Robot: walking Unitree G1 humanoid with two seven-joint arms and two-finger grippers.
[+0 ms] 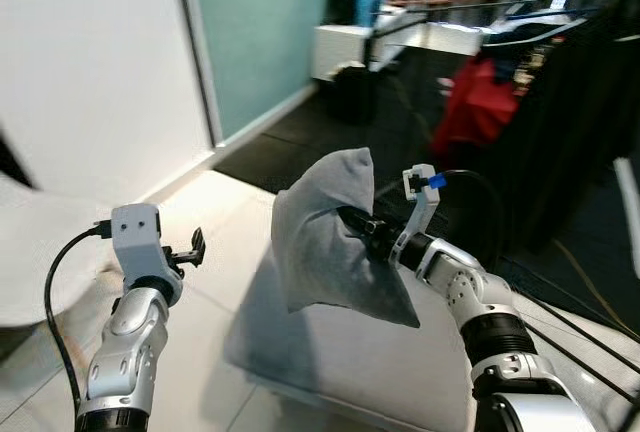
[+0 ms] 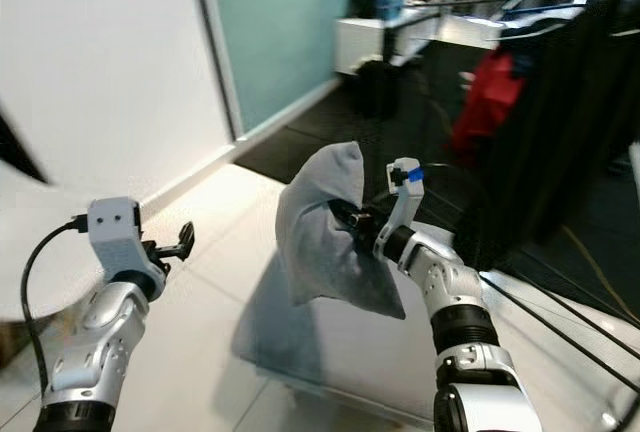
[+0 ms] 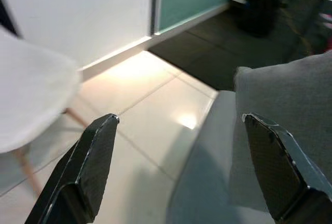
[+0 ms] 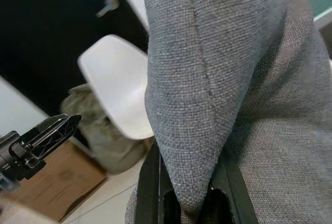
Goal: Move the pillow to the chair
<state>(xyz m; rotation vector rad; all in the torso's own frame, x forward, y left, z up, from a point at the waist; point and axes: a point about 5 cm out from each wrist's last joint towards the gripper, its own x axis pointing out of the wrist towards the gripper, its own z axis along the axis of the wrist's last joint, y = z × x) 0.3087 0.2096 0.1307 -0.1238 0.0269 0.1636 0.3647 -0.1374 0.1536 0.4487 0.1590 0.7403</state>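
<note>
A grey fabric pillow (image 1: 325, 237) hangs in the air in front of me, pinched at its right edge by my right gripper (image 1: 357, 222), which is shut on it. In the right wrist view the pillow's seam (image 4: 202, 68) runs down between the two black fingers (image 4: 148, 187). My left gripper (image 1: 196, 245) is raised at the left, open and empty, its fingers (image 3: 88, 167) spread wide apart in the left wrist view. The white chair (image 3: 31, 99) stands at my left, its seat (image 1: 40, 252) partly in view; it also appears beyond the pillow as a white chair (image 4: 116, 86).
A pale grey upholstered bench stands on the white tiled floor below the pillow. A white wall and teal panel (image 1: 250, 32) stand behind. At the right are a black curtain (image 1: 580, 122), a red cloth (image 1: 475, 102) and cables. A cardboard box (image 4: 62, 182) and sack sit near the chair.
</note>
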